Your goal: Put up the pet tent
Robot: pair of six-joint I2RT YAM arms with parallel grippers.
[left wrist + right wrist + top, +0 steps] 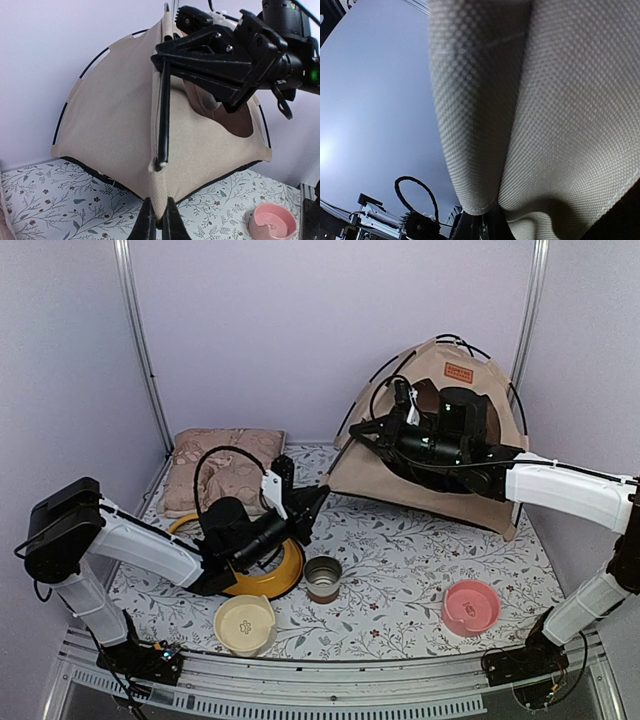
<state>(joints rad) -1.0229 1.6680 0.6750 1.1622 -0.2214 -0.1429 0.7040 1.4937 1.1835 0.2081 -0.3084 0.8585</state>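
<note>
Both jaws (L+R) pinch pet tent [110,125].

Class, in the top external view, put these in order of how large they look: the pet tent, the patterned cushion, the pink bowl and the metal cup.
Largest to smallest:
1. pet tent, though farthest back
2. patterned cushion
3. pink bowl
4. metal cup

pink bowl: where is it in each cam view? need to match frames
Top external: pink bowl at lower right, in front of the tent.
Left wrist: bottom right corner, below the tent's right edge.
Right wrist: not in it; tent fabric fills most of the picture.
Shared landmark: the tent, seen in all three views.
</note>
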